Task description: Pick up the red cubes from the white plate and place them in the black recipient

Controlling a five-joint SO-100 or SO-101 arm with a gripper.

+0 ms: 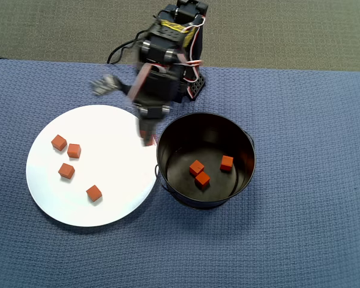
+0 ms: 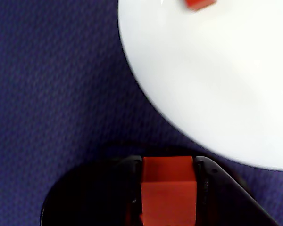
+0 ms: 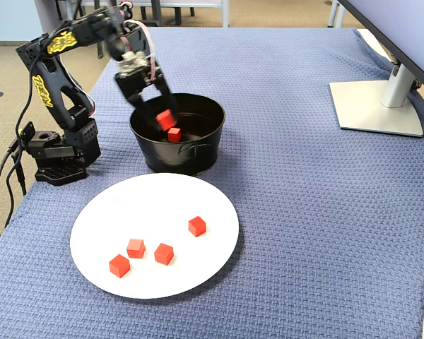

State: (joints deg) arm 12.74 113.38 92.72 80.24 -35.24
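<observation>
Several red cubes (image 1: 66,170) lie on the left half of the white plate (image 1: 108,156). The black recipient (image 1: 180,129) stands just right of the plate in the overhead view and holds three cubes (image 1: 203,179). My gripper (image 1: 147,141) hangs over the gap between the plate's right edge and the pot's left rim. It is shut on one red cube (image 2: 169,188), which fills the space between the black jaws. In the fixed view the gripper (image 3: 164,116) holds this cube (image 3: 167,120) level with the rim of the pot (image 3: 184,152). The plate (image 3: 162,205) lies in front.
A blue woven cloth (image 1: 300,228) covers the table. The arm's base (image 3: 56,159) stands behind the plate at the table's edge, with cables running off it. A grey monitor stand (image 3: 378,106) sits far to the right in the fixed view.
</observation>
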